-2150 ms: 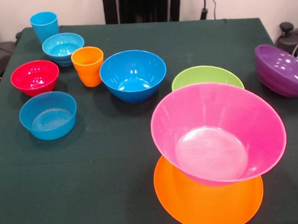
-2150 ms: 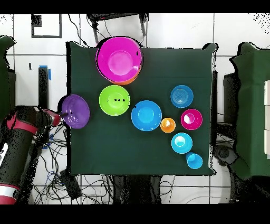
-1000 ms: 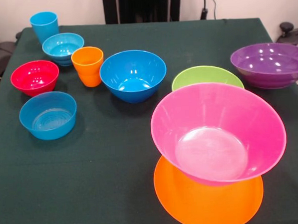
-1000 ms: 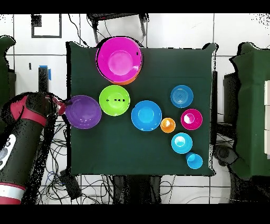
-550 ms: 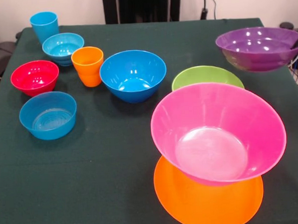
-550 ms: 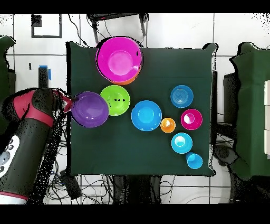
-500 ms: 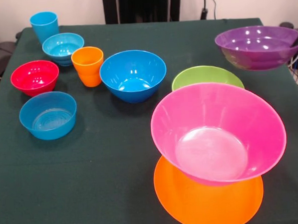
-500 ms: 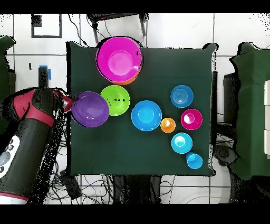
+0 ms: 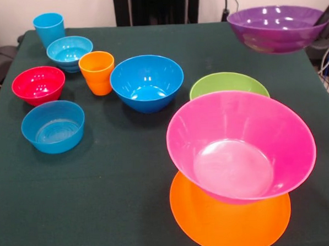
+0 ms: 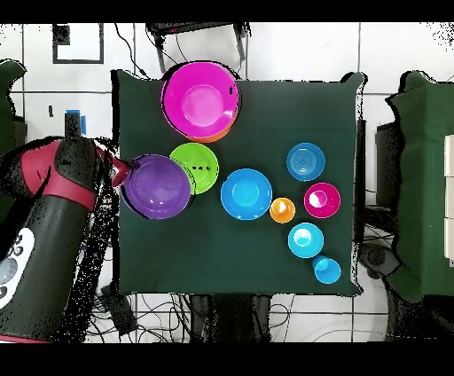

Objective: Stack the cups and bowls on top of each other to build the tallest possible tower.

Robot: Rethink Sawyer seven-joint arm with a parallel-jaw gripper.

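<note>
Now we watch the end effector [image 10: 121, 169] clamped on the purple bowl [image 9: 275, 29]'s rim, airborne beyond the pink bowl [image 9: 241, 145]; that edge-only pinch could let it tip or slip.

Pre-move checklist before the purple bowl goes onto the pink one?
1. Purple bowl lifted off the table: ok.
2. Purple bowl level, opening up: ok.
3. Pincer grip at the purple bowl's rim: ok.
4. Pink bowl empty, seated on orange bowl: ok.
5. Green bowl lies between carried bowl and pink bowl: pass above it.
6. Purple bowl over the pink bowl: not ok, off to the side.
</note>
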